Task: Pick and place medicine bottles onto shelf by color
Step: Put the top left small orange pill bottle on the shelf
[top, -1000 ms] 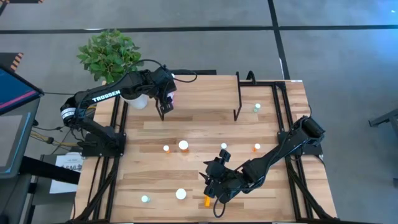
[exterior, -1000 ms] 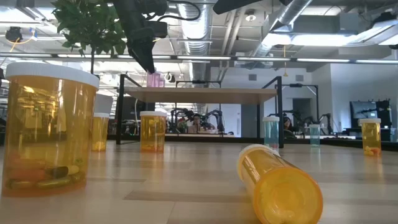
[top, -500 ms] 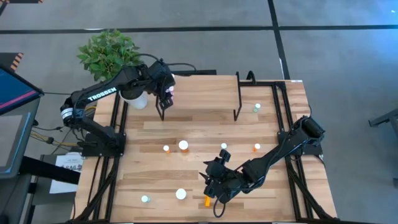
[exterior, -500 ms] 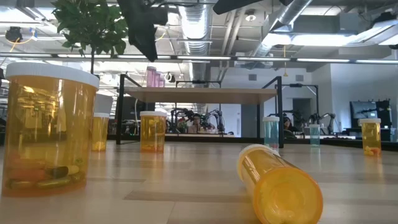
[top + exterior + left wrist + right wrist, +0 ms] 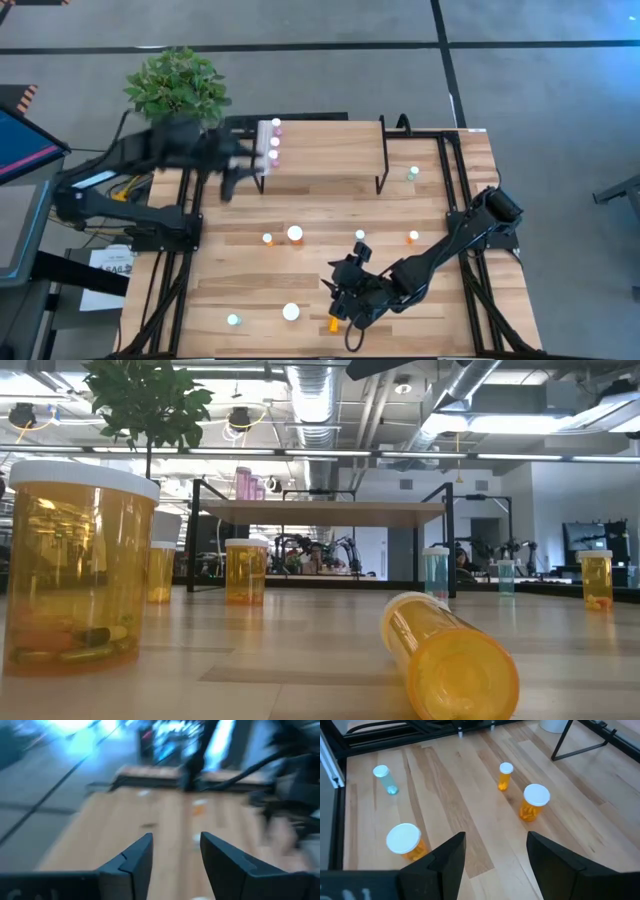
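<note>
Three pink bottles (image 5: 273, 141) stand grouped at the far-left end of the shelf (image 5: 330, 150), sorted by colour, while the left gripper (image 5: 228, 178), open and empty, sits just left of it and the right gripper (image 5: 345, 300), open and empty, hangs above the lying orange bottle (image 5: 332, 323).

The left gripper (image 5: 229, 186) hangs empty with fingers apart, its arm stretched sideways. The right gripper (image 5: 338, 305), fingers apart, hovers well above the table, its arm bent.

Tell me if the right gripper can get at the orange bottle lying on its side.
Probably yes. The right gripper is open beside the fallen orange bottle, with only bare table between them.
</note>
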You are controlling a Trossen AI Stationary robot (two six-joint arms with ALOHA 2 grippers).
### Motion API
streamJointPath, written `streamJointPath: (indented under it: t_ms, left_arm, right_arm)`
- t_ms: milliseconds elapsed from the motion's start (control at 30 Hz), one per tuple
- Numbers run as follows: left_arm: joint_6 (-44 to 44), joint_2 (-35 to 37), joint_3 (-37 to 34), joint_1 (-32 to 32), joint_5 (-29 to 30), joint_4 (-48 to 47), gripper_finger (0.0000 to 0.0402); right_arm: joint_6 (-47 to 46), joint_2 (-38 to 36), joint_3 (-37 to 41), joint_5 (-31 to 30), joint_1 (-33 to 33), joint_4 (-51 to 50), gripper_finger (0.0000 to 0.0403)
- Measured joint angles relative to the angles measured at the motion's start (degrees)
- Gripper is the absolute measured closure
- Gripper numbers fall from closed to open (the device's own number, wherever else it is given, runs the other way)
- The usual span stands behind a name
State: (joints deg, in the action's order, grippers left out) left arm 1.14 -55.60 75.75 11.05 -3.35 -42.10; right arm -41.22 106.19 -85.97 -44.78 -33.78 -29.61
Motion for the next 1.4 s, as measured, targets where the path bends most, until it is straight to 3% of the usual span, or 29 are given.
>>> streamJointPath:
  t_ms: [300,400,500,767,1400]
  left_arm:
    - [-13.46,22.60,-36.69,-20.65,6.32,23.72,0.0267]
    - [-14.88,26.39,-46.73,-25.07,10.45,34.68,0.0268]
    - [-15.93,27.98,-52.17,-27.42,12.19,41.70,0.0268]
    - [-12.52,25.42,-55.65,-30.19,19.10,46.40,0.0268]
    - [-12.87,25.10,-55.65,-30.36,15.17,47.66,0.0268]
  right_arm:
    - [1.00,0.00,0.00,-0.01,0.57,0.37,0.0172]
    - [3.48,0.00,0.00,-0.05,0.70,1.67,0.0172]
    - [6.35,0.00,-0.02,1.32,1.30,4.41,0.0172]
    - [7.81,0.00,-0.01,4.35,4.31,8.81,0.0172]
    - [7.24,0.00,-0.02,4.37,4.88,11.53,0.0209]
